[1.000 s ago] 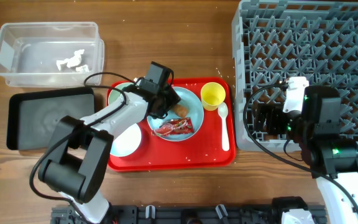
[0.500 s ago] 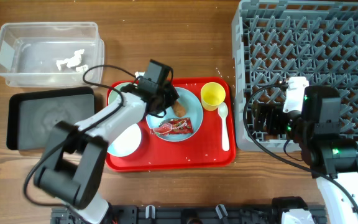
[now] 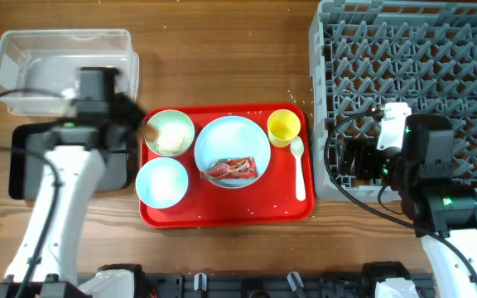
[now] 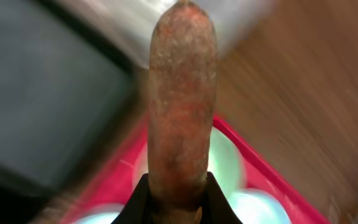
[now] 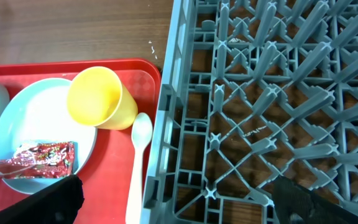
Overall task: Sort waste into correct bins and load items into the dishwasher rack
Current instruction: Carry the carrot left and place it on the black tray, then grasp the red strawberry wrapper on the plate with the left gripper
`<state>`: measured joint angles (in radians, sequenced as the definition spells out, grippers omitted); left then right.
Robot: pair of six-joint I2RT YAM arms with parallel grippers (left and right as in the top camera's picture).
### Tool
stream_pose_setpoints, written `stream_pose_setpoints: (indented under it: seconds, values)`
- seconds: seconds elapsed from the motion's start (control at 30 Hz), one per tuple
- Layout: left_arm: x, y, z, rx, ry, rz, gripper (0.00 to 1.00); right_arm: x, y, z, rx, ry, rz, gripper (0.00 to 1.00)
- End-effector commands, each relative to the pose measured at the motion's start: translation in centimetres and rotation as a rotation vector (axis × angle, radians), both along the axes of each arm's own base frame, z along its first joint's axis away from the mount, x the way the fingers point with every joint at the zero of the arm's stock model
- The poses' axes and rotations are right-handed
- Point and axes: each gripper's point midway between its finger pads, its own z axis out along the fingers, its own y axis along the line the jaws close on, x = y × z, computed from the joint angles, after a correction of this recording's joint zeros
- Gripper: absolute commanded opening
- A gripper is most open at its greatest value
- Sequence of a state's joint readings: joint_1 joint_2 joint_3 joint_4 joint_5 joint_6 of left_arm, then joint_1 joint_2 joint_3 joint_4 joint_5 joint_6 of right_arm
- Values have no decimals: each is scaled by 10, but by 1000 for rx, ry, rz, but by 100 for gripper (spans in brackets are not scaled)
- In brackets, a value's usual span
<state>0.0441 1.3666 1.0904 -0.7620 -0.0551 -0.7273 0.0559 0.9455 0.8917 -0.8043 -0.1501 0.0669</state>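
My left gripper [image 4: 176, 198] is clamped on the base of the orange-brown carrot-like stick [image 4: 182, 106], which stands upright between my fingers. Half a second ago I was down at the pale blue round plate [image 3: 232, 141] with it. Now my arm has swung left, and the stick hangs over the left edge of the red flat tray, just below the clear plastic rectangular tub [image 3: 56, 41]. My wrist view is smeared with motion.

The plate now carries only the red crinkled snack wrapper [image 3: 232, 170], and the pale green bowl [image 3: 170, 132] beside it, which my arm covered, is in plain sight on the red flat tray [image 3: 222, 211].

My right gripper [image 5: 179, 208] has not shifted. Its fingers are spread wide at the near wall of the large square grey plastic crate [image 3: 404, 50], holding nothing.
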Motion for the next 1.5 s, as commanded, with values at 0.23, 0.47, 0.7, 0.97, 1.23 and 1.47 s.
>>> stream_pose_setpoints:
  seconds: [0.23, 0.47, 0.7, 0.97, 1.23, 1.47]
  values:
    - [-54, 163, -60, -19, 200, 483, 4, 2, 2, 8, 22, -12, -2, 100]
    - [-72, 183, -119, -71, 359, 551, 4, 2, 2, 8, 22, -13, -2, 100]
    - [-67, 188, -122, -58, 350, 533, 41, 2, 2, 8, 22, -12, -2, 100]
    - [-28, 159, -37, -114, 67, 394, 57, 2, 2, 8, 22, -13, -2, 100]
    - [12, -10, 10, -156, -44, -204, 61, 3, 2, 8, 21, -15, -1, 100]
    - [-23, -144, -32, -231, 187, -440, 70, 3, 2, 8, 21, -14, -1, 100]
